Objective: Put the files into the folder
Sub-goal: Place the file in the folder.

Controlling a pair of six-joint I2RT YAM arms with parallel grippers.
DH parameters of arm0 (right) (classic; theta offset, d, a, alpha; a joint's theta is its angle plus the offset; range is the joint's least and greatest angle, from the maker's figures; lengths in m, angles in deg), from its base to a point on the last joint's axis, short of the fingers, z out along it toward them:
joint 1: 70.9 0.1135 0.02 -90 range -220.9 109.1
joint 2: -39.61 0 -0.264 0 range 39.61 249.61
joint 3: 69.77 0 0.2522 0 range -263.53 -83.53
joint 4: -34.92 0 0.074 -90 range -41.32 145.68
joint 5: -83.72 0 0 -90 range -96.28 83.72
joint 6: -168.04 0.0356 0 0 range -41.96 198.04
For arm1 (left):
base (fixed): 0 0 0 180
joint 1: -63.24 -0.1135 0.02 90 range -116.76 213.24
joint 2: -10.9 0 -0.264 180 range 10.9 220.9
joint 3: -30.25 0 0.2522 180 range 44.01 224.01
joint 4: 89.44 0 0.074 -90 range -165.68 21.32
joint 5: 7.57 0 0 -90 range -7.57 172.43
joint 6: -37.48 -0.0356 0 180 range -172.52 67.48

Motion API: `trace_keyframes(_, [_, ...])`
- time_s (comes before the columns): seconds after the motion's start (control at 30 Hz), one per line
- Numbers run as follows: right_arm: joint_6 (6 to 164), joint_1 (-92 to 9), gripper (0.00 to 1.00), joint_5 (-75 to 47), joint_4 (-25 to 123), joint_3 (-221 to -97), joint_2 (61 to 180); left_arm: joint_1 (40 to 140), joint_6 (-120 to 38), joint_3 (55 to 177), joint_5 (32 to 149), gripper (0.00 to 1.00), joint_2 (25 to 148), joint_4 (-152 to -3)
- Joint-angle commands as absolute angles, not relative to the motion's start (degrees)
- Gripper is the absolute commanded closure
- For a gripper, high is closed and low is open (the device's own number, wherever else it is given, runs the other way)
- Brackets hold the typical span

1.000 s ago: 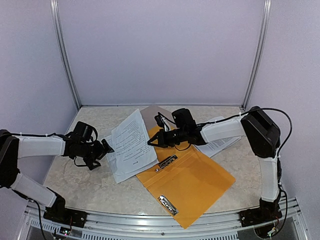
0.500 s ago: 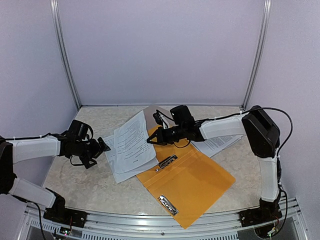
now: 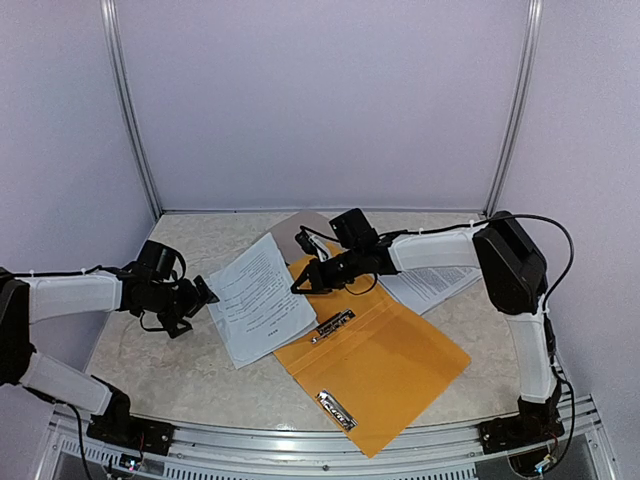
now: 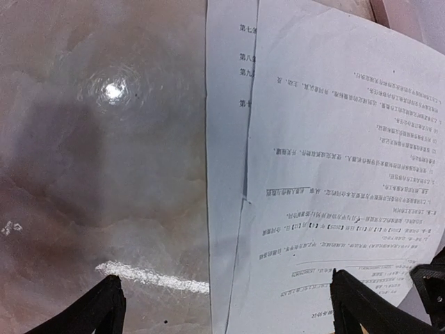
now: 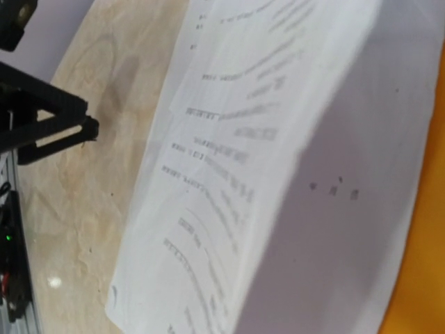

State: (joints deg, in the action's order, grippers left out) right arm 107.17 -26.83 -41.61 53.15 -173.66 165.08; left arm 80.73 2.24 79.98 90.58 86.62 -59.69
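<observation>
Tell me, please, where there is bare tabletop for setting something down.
Bare table lies near-left, between the left pincer, the files and the front rail; also near-right, beside the folder. The middle is crowded: files, folder and right pincer meet, with more sheets behind.

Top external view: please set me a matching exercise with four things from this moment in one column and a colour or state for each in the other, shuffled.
Things:
1. folder
2. left end effector
3. right end effector
4. clipboard

States:
A. shut on the edge of a sheet
B. orange, lying open on the table
C. grey-brown, partly covered, toward the back
D. open, holding nothing

Pairs: 1-B, 2-D, 3-A, 4-C
</observation>
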Motion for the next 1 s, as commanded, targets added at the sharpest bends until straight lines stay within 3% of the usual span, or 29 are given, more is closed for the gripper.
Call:
trace_keyframes(0.0, [103.14,-27.23,1.00,-43.11,58.81,-176.85,168.08,80.20,1.21,80.22,90.25,0.01,88.37,-58.77])
trace_keyframes(0.97, [99.10,-27.33,1.00,-41.63,64.01,-184.19,172.53,80.07,2.20,80.31,91.31,0.01,94.07,-62.41])
